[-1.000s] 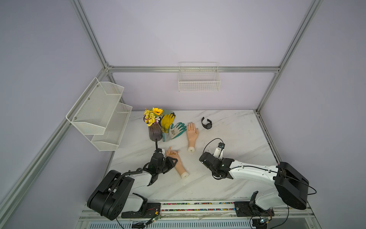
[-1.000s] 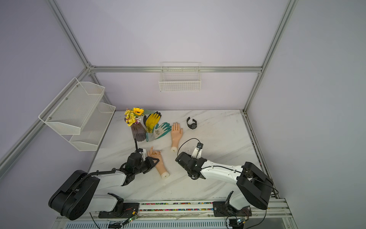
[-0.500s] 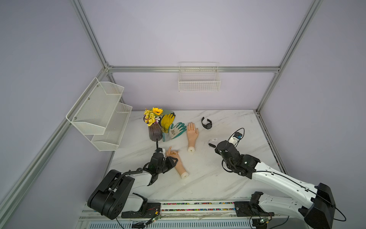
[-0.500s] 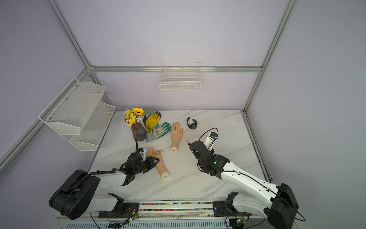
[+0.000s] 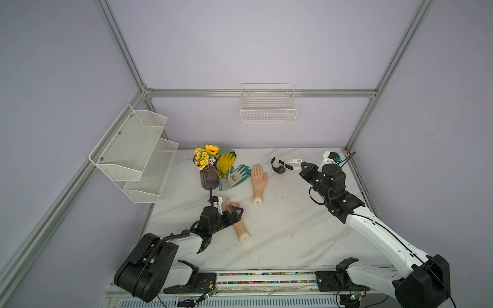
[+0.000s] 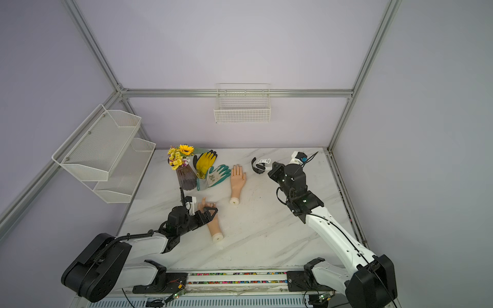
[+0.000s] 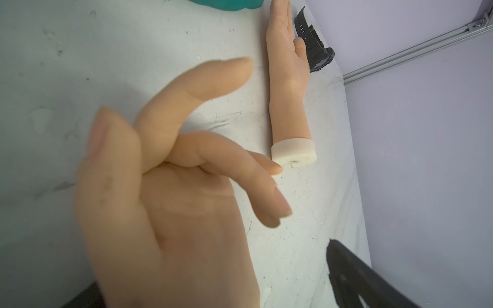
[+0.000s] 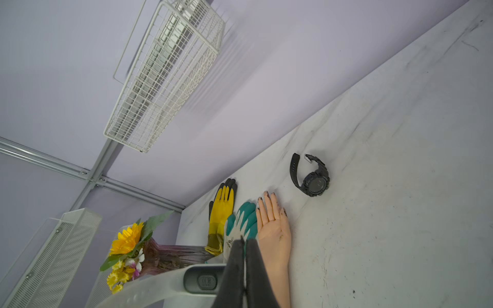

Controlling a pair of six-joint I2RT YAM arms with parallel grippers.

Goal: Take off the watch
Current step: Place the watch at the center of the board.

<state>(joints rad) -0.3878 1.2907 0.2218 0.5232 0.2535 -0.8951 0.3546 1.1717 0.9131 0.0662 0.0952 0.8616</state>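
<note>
Item: watch (image 5: pixel 278 168), all black, with a chunky round case, dark face and rubber strap, unbuckled and curled open, a small silver buckle at one end. It lies on the bench (image 5: pixel 280 226) near the fingertips of the flat dummy arm (image 5: pixel 258 181), not touching. Beyond the watch from that arm, the right hand (image 5: pixel 302 166) is pinched together on a whitish band (image 5: pixel 293 161). Nearer the robot, the left hand (image 5: pixel 236 213) stands apart, astride a second dummy arm (image 5: pixel 240 230).

You see the watch (image 8: pixel 314 184) in matt black rubbery plastic on the tabletop (image 8: pixel 400 213), smooth white marble-look with dark scuffs. Near the watch, the mannequin hand (image 8: pixel 273 232) looks smooth and waxy; the band (image 8: pixel 149 290) is frosted, translucent plastic; the wire basket (image 8: pixel 165 72) is white-coated metal.
</note>
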